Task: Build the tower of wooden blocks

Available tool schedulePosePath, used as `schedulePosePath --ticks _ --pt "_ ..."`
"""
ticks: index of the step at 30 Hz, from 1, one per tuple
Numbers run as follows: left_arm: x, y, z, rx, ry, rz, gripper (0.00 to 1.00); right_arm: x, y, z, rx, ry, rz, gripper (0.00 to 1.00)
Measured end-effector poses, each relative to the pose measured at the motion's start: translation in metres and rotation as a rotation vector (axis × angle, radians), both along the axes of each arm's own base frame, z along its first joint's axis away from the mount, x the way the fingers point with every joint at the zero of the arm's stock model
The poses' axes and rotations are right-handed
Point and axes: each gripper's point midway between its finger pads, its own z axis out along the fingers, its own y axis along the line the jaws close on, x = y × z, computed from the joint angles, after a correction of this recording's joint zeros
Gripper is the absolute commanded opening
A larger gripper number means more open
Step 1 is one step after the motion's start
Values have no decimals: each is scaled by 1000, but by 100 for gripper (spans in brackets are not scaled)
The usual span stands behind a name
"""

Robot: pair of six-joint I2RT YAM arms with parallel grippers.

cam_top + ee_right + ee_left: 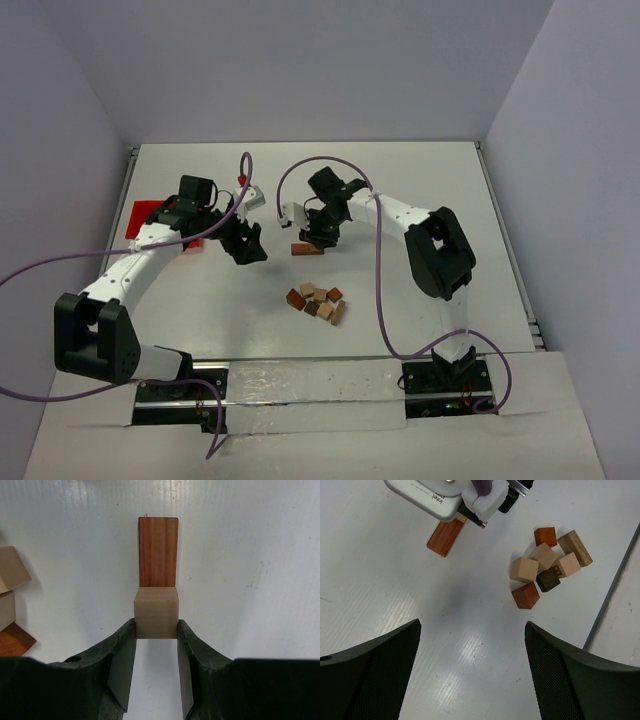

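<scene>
A reddish-brown bar (158, 552) lies flat on the table, the only laid piece of the wood block tower (308, 250). My right gripper (156, 627) is shut on a light tan cube (155, 614), holding it over the bar's near end; whether cube and bar touch I cannot tell. Several other wood blocks (317, 302) lie in a loose pile nearer the arm bases, also seen as a pile (547, 567) in the left wrist view. My left gripper (472, 625) hangs open over bare table to the left of the bar (446, 537), with nothing between its fingers.
A red bin (150, 218) sits at the far left, partly under the left arm. Purple cables loop over both arms. The right wrist camera housing (440, 497) fills the top of the left wrist view. The table's near edge (612, 595) runs beside the pile.
</scene>
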Motion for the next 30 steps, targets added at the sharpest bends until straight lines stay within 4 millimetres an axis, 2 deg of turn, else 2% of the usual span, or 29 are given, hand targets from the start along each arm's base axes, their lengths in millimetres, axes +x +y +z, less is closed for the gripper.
schedulePosePath --ticks 7,21,30 --pt "0 0 -2 2 6 0 90 0 0 -4 -6 7 1 26" --pt "1 1 -2 2 7 4 90 0 0 -4 -3 2 2 29" --pt "1 1 -2 2 8 5 90 2 1 -3 1 -4 4 36"
